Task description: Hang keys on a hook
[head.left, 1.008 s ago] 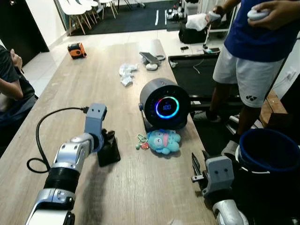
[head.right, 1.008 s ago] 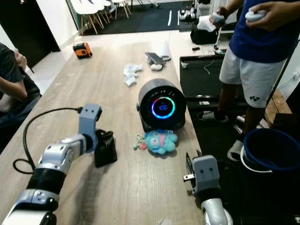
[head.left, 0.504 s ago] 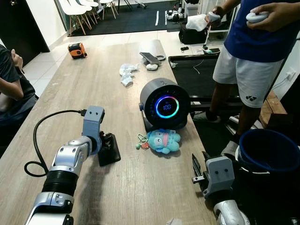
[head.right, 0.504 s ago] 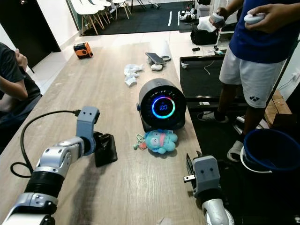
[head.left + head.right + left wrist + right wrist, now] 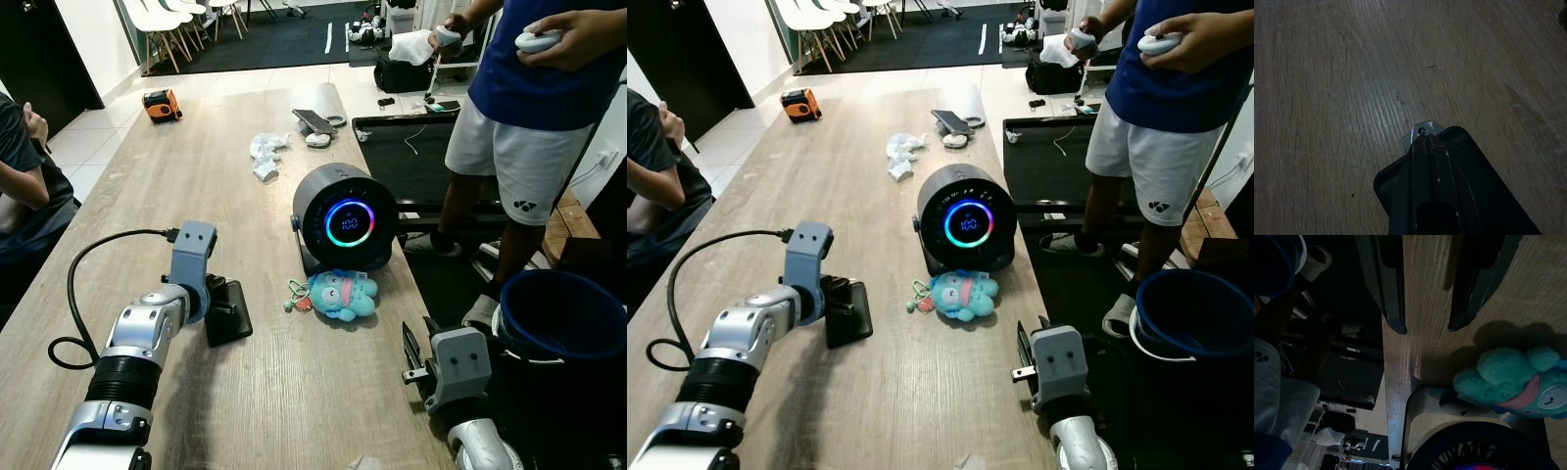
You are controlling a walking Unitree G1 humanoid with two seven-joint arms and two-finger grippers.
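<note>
Keys [image 5: 297, 298]: by the teal plush keychain [image 5: 342, 295], near the table's [image 5: 196, 176] right edge, before the round speaker [image 5: 345, 217].
Left gripper [image 5: 228, 311]: fingers closed on a flat black object, on wood.
Right gripper [image 5: 1425, 289]: fingers apart, at table's right edge.
Risk: plush may roll, keys slide off.

Teal plush keychain [image 5: 341, 295], dark grey round speaker [image 5: 345, 216] with rainbow-lit ring, pale woodgrain table [image 5: 176, 176].
</note>
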